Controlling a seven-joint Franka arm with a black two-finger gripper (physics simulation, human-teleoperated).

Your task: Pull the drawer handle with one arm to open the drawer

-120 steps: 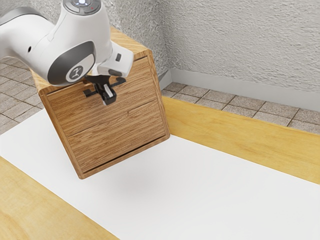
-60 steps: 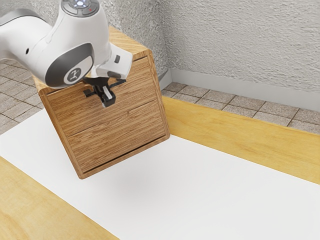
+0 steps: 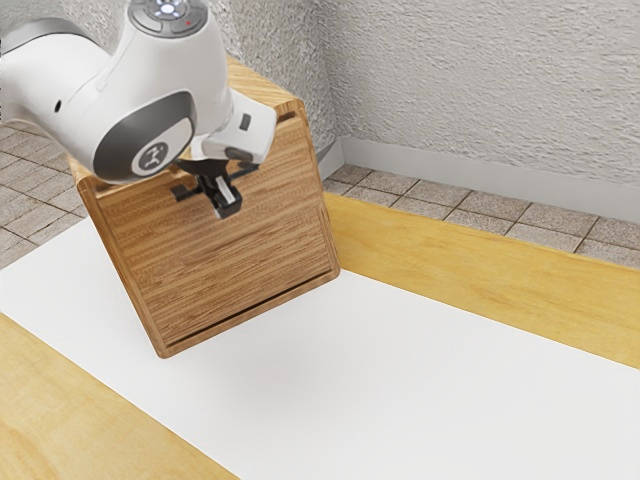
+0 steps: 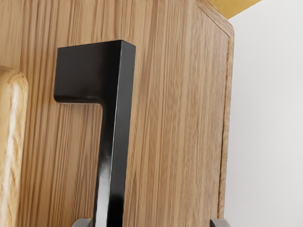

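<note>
A wooden cabinet [image 3: 225, 250] stands tilted on the white mat, its drawer front [image 4: 180, 118] facing the camera. The black drawer handle [image 3: 183, 190] is a bar standing off the upper front; in the wrist view the handle [image 4: 111, 142] runs straight down under my hand. My gripper [image 3: 224, 198] is at the handle's middle, pressed close to the wood. Two grey fingertips [image 4: 83, 222] straddle the bar: one sits right beside it, the other well apart near the drawer's edge. The gripper is open around the handle.
The white mat [image 3: 400, 390] spreads over the wooden tabletop [image 3: 500, 270] toward the exterior view's right. A rough grey wall [image 3: 480, 80] and tiled floor [image 3: 480, 210] lie behind. My white arm [image 3: 120, 100] covers the cabinet's upper left corner.
My hand has shifted slightly toward the exterior view's right along the handle. The horizontal seam across the cabinet front is no longer visible.
</note>
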